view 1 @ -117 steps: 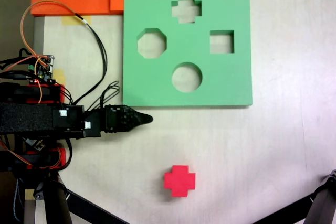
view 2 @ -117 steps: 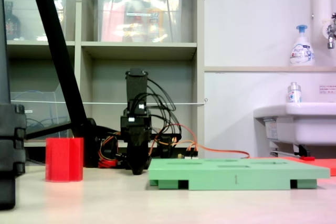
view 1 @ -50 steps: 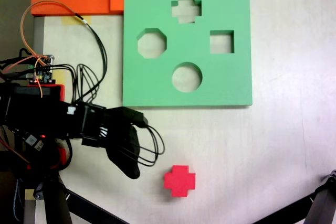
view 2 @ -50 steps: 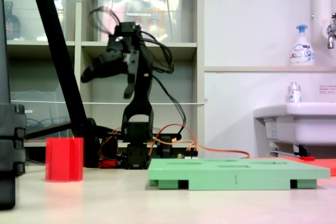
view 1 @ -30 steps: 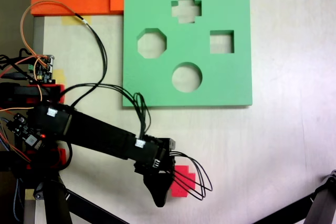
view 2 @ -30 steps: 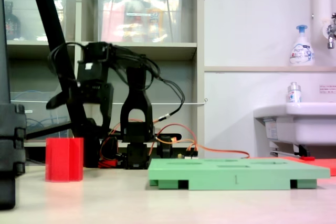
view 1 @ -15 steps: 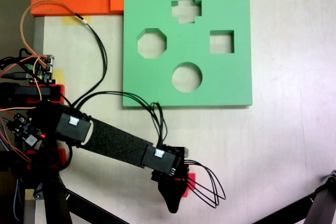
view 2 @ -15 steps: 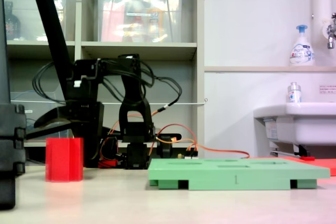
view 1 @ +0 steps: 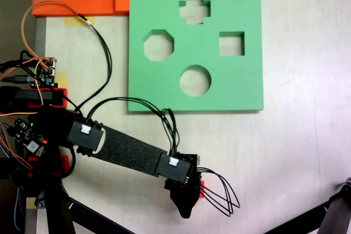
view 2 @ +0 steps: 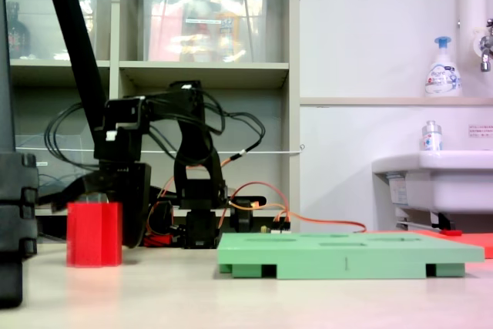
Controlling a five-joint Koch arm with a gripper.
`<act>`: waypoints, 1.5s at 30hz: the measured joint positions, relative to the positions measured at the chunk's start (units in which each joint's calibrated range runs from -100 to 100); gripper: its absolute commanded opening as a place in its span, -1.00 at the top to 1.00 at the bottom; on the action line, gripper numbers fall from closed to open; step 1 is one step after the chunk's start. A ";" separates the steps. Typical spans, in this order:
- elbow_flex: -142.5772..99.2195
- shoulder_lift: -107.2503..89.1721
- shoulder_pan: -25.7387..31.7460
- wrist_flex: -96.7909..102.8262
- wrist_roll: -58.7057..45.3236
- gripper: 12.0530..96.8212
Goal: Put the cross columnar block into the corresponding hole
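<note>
Four cutouts in the green square foam board (view 1: 241, 89), plus-shaped hole (view 1: 194, 9) included, all empty. Small red plus-section foam block (view 2: 94, 234) stands on the table, black gripper (view 1: 185, 207) directly over it; jaw opening unclear.

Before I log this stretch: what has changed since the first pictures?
The arm swung from beside the green board out over the red cross block, and the gripper came down above it. No grasp is visible. Block and board stayed put.
</note>
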 measured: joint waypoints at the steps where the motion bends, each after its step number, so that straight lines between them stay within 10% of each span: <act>1: -0.29 -0.41 0.00 0.29 0.00 -0.12; 5: -2.65 -1.50 -0.05 0.49 0.10 0.18; 28: -8.33 -34.47 3.52 -14.88 5.76 0.18; 45: -7.15 -62.24 28.38 -16.54 26.08 0.18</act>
